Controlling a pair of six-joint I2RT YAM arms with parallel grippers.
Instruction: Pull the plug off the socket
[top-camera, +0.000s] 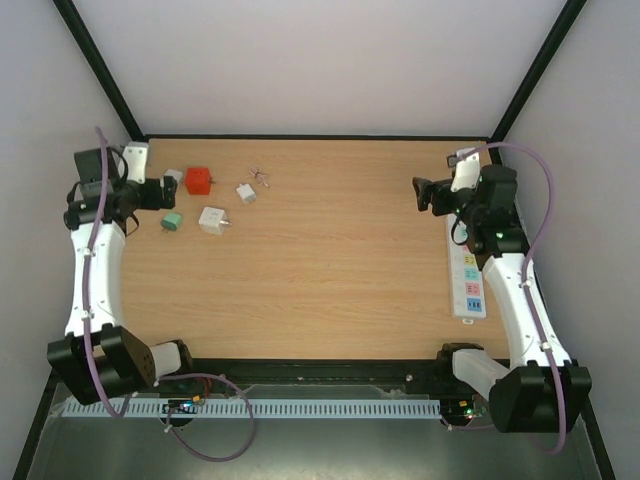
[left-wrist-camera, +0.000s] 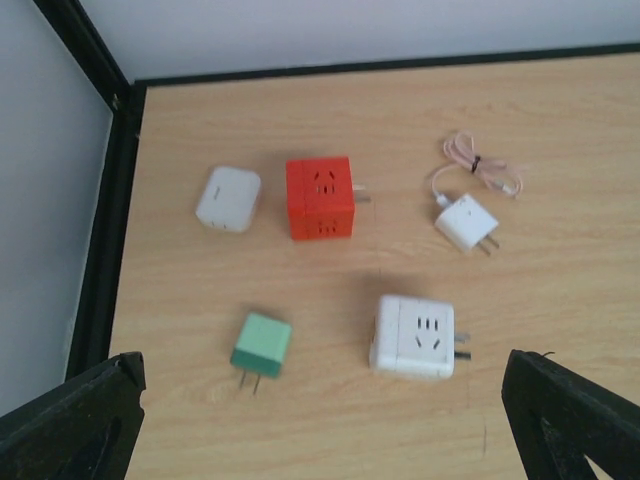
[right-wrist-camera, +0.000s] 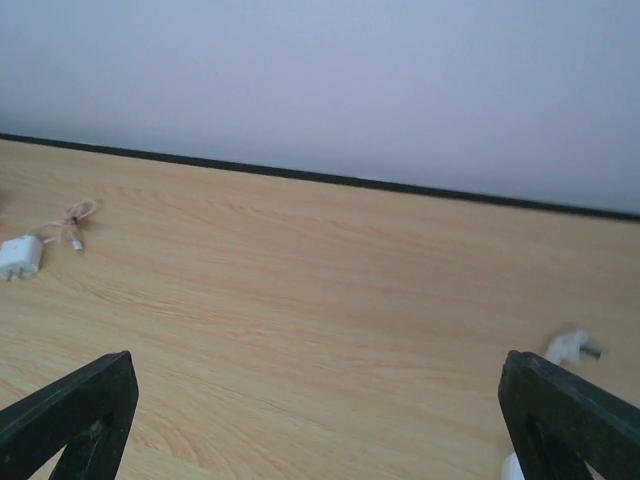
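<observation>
Both tools released, socket lying at the right edge

My left tool (left-wrist-camera: 320, 400) is hovering at the far left with its fingers spread wide, looking down on a green plug (left-wrist-camera: 262, 343), a white cube adapter (left-wrist-camera: 413, 335) and, farther off, a red cube adapter (left-wrist-camera: 320, 197). My right tool (top-camera: 425, 192) is hanging just as wide open at the far right, pointing left across the tabletop (top-camera: 330, 270). The socket (top-camera: 468, 285) is lying near the right edge, partly under my right arm.

place: robotics lab cell | signs: white panel walls (top-camera: 320, 60), black frame (top-camera: 97, 65), wood table (top-camera: 330, 280)
</observation>
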